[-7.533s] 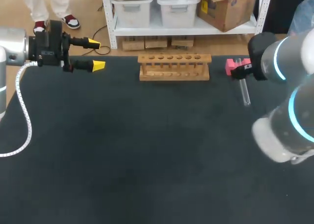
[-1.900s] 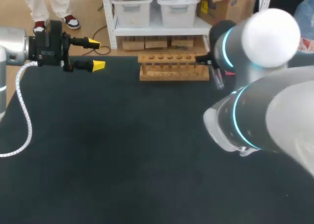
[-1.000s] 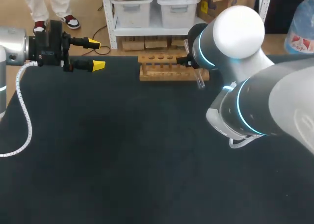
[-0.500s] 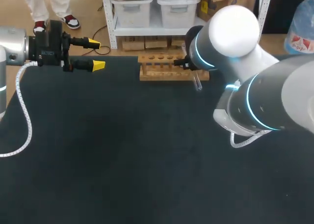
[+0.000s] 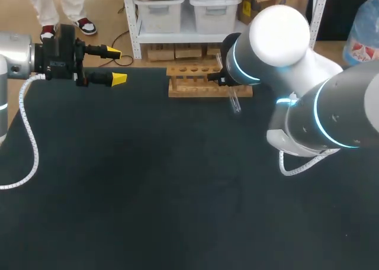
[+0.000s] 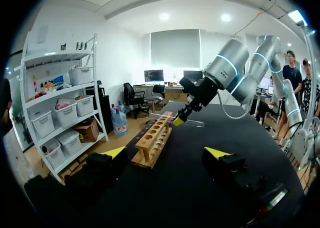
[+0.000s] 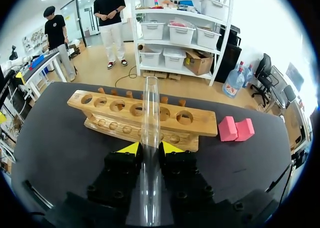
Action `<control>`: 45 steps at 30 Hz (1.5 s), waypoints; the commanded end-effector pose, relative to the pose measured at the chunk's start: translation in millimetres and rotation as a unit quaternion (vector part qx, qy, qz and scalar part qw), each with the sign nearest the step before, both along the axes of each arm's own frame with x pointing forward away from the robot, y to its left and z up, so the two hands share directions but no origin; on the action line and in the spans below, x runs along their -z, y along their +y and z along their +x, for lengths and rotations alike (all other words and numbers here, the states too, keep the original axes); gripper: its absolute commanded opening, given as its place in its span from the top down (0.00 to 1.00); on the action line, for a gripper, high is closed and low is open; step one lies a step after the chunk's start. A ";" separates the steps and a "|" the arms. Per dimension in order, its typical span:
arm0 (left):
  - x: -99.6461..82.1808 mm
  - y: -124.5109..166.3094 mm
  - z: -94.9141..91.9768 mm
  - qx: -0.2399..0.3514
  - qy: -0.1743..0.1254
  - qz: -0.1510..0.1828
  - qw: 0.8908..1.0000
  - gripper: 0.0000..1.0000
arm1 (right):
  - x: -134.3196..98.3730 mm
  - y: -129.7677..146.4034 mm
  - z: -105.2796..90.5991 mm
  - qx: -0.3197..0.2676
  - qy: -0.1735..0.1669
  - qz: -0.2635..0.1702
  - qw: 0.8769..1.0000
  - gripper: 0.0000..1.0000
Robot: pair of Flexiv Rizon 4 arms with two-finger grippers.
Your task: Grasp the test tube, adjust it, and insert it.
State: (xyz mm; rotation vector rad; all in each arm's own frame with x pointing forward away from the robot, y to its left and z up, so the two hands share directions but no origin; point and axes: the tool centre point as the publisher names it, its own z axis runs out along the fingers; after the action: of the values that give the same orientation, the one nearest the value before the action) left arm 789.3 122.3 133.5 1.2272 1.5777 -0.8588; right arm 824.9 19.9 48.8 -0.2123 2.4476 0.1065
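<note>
Overhead: a wide black matte tabletop [image 5: 148, 193], with a long run of open dark surface from its middle down to the near edge. Against the far edge, about midway along, a light wooden test-tube rack [image 5: 192, 83] with a single row of round holes, set parallel to that edge. Rack's right end covered from above by the bulky white-and-grey right arm, entering from the right side.

At the far left corner, right over the table's edge: the left gripper [image 5: 116, 66], pointing toward the rack, yellow-tipped fingers spread wide apart. Well apart from the rack, with open tabletop in between.

Clamped between the two fingers of the right gripper [image 7: 150, 148]: a slim, clear glass test tube [image 7: 150, 118], see-through along its whole length. Held in the air on the near side of the rack, close to the rack's right half. From the right wrist, lined up along the fingers and reaching out over the middle holes of the rack. From above, the tube's upper end visible beyond the gripper, and its lower stretch below the arm, tilted, just in front of the rack.

Beside the rack's right end, on the table: two small pink blocks [image 7: 236, 129], touching each other.
</note>
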 end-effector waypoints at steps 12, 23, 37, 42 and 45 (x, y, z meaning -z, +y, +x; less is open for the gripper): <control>1.0 0.1 -1.5 -0.002 -0.003 -0.002 1.000 0.00 | 11.8 7.1 1.9 -0.011 0.030 0.011 0.999 1.00; 1.0 0.1 -1.5 -0.002 -0.003 -0.002 1.000 0.00 | 13.9 6.8 5.1 -0.020 0.046 0.012 0.999 1.00; 1.0 0.1 -1.5 -0.002 -0.003 -0.002 1.000 0.00 | 0.9 1.3 1.8 -0.011 0.029 0.010 0.999 1.00; 1.0 0.1 -1.5 -0.002 -0.003 -0.002 1.000 0.00 | 4.7 -0.3 4.5 -0.012 0.033 0.007 0.999 1.00; 1.0 0.1 -1.5 -0.002 -0.003 -0.002 1.000 0.00 | 6.9 -1.0 4.8 -0.013 0.036 0.007 0.999 1.00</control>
State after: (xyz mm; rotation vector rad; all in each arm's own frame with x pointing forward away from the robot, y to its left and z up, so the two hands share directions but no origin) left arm 789.3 122.3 133.5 1.2272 1.5777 -0.8589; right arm 830.6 19.2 43.6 -0.2389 2.5203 0.1448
